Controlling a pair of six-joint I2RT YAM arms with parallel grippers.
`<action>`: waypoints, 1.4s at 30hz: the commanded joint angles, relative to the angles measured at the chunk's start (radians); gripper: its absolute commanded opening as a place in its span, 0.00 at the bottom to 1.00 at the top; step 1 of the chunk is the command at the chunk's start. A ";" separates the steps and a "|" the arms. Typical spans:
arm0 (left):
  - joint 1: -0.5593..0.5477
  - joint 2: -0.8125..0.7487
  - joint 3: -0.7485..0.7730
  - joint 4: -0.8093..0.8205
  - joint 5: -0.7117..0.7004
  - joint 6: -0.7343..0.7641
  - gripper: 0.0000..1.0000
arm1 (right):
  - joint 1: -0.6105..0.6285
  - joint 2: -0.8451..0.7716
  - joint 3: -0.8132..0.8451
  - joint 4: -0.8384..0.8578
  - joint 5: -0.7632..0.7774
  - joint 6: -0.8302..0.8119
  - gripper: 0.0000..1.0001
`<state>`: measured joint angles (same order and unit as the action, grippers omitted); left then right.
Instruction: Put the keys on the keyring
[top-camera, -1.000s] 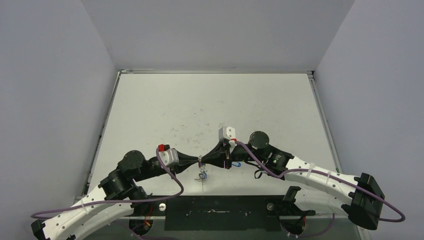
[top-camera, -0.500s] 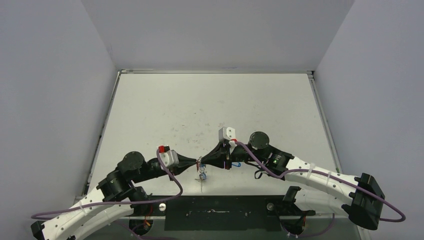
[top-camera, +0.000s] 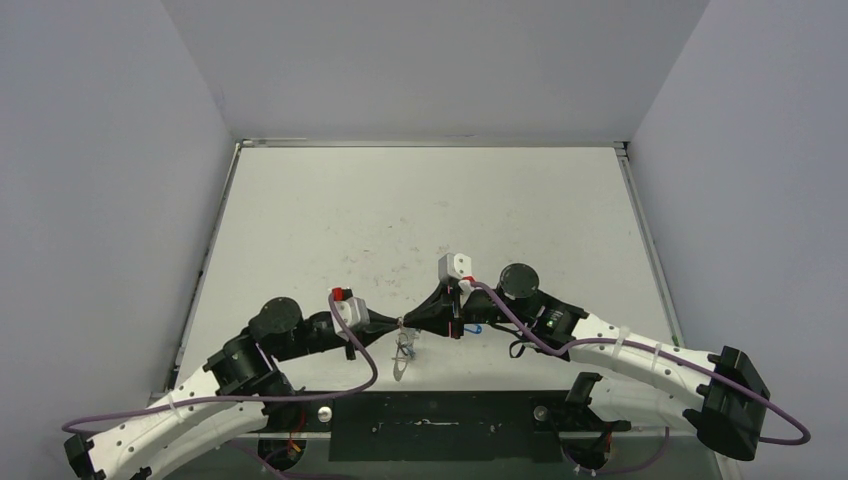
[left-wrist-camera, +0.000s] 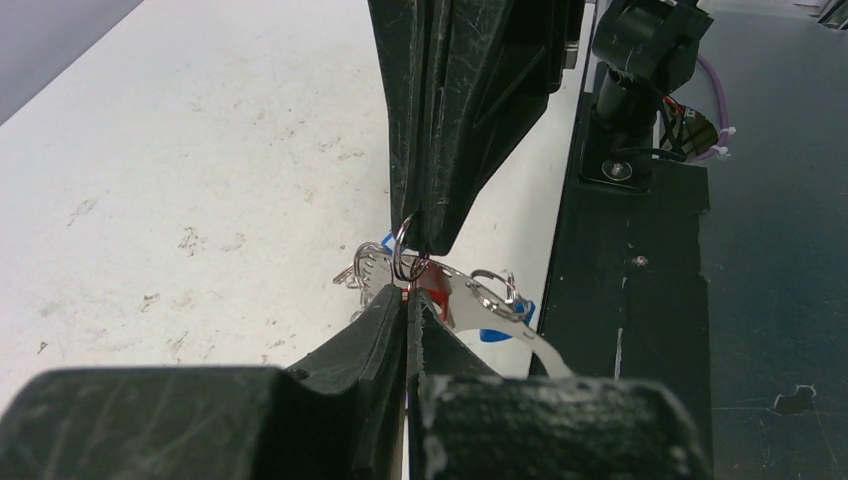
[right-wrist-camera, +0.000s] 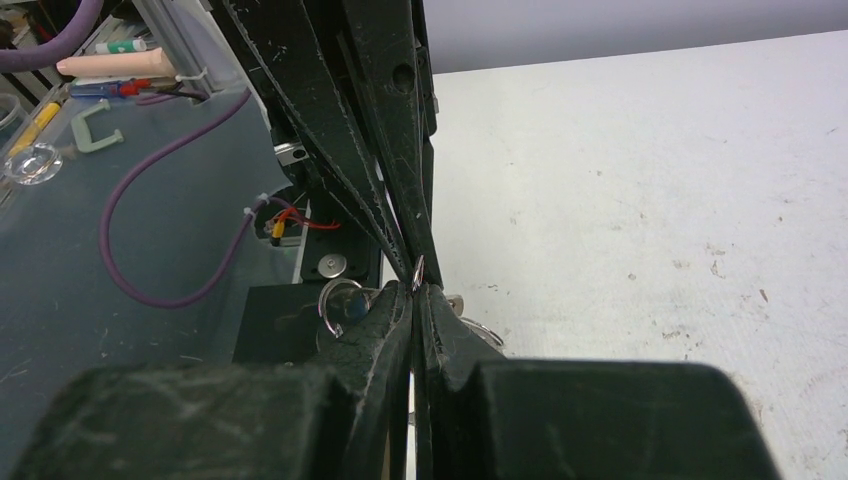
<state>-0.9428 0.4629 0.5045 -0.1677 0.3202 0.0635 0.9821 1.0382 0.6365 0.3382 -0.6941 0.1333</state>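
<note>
While checking above the near centre of the table, finds left gripper pinched fully closed on the keys by the red tag, right gripper closed on the thin keyring, tip to tip.

No lettering, label, brand or number can be read on anything here.

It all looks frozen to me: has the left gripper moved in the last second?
Yes, slightly: the left gripper has edged downward.
</note>
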 joint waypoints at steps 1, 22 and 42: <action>-0.002 0.021 -0.004 0.037 0.036 -0.009 0.00 | 0.001 -0.029 -0.002 0.160 -0.003 0.018 0.00; -0.002 -0.070 -0.025 0.154 -0.001 -0.086 0.24 | 0.007 -0.028 0.005 0.140 -0.018 0.013 0.00; -0.001 -0.011 -0.002 0.071 0.007 -0.034 0.07 | 0.013 -0.038 0.006 0.134 -0.017 0.008 0.00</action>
<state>-0.9428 0.4511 0.4755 -0.0498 0.3264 -0.0032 0.9844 1.0367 0.6212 0.3637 -0.6937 0.1429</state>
